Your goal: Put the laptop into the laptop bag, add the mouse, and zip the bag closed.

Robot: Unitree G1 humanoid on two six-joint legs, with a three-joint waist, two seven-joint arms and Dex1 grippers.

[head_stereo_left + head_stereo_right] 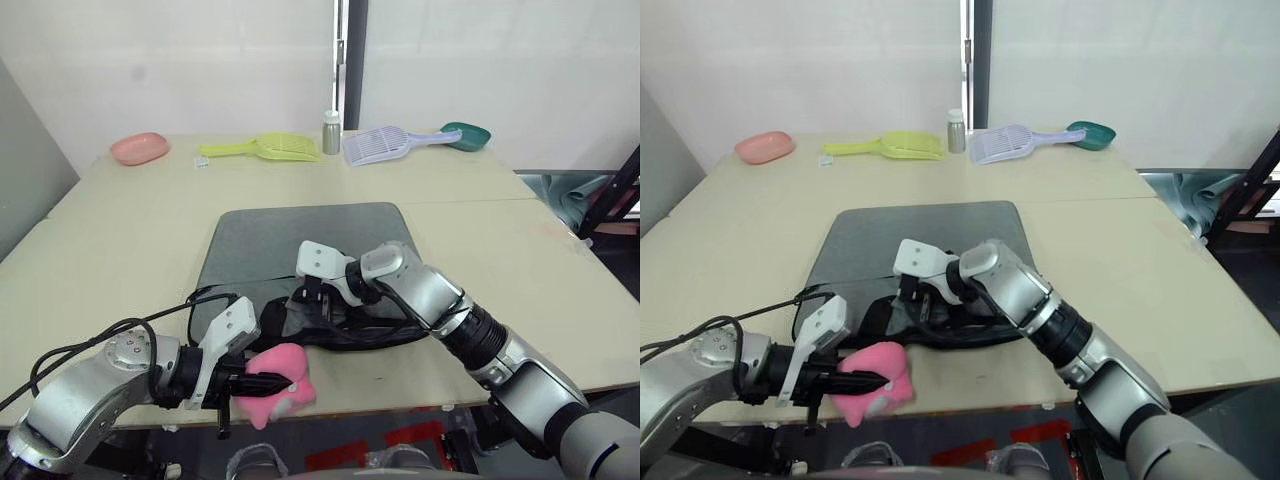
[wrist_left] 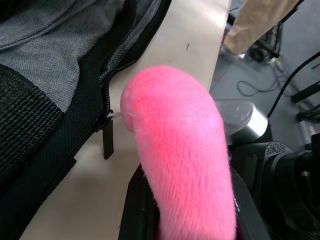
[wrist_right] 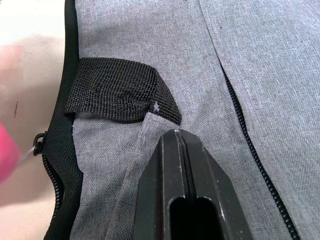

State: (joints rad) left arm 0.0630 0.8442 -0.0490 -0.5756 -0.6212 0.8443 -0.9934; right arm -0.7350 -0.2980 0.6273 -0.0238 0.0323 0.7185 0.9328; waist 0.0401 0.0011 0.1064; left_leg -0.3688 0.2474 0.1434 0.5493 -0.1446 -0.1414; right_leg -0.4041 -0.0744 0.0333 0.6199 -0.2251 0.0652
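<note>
The grey laptop bag (image 1: pixel 300 240) lies flat in the middle of the table, its black strap handles (image 1: pixel 345 330) at the front edge. My right gripper (image 1: pixel 312 292) is shut on the bag's grey fabric beside a black strap (image 3: pixel 115 90), and its fingertips (image 3: pixel 170 137) pinch a fold. My left gripper (image 1: pixel 255 385) is shut on a pink plush toy (image 1: pixel 282 378) at the table's front edge, just in front of the bag's zip (image 2: pixel 107 120). The laptop and the mouse are out of view.
Along the far edge of the table (image 1: pixel 520 330) stand a pink bowl (image 1: pixel 140 148), a yellow scoop (image 1: pixel 262 147), a small bottle (image 1: pixel 330 132), a lavender scoop (image 1: pixel 385 145) and a green bowl (image 1: pixel 466 135). A person's trouser leg (image 2: pixel 250 25) shows beyond the front edge.
</note>
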